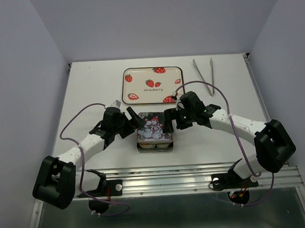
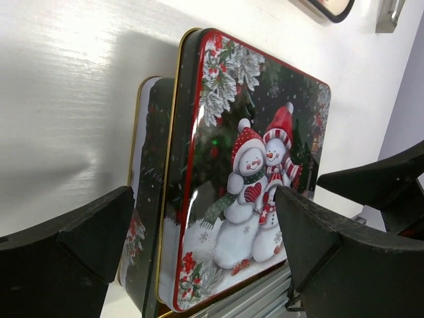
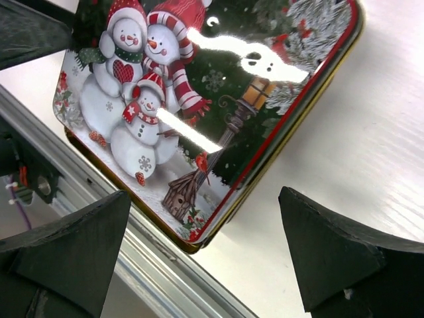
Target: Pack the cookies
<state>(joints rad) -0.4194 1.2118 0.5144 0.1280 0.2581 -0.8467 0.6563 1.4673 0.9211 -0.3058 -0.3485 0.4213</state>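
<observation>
Left claw (image 2: 205, 228) and right claw (image 3: 204, 199) gaped wide, empty, flanking the snowman lid (image 1: 153, 126), which sat askew on its tin (image 2: 148, 199).

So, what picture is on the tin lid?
The tin lid shows snowmen in red-and-white hats on a dark snowy scene, red-edged; clearest in the right wrist view.

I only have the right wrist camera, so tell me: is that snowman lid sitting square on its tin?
Observer: No. In the left wrist view the snowman lid lies shifted, with the tin base showing past one edge.
Operator: Where is the left gripper?
Observer: The left gripper hangs open at the lid's opposite side from the right gripper.
Operator: Anything behind the tin?
Observer: A strawberry tray and metal tongs.
</observation>
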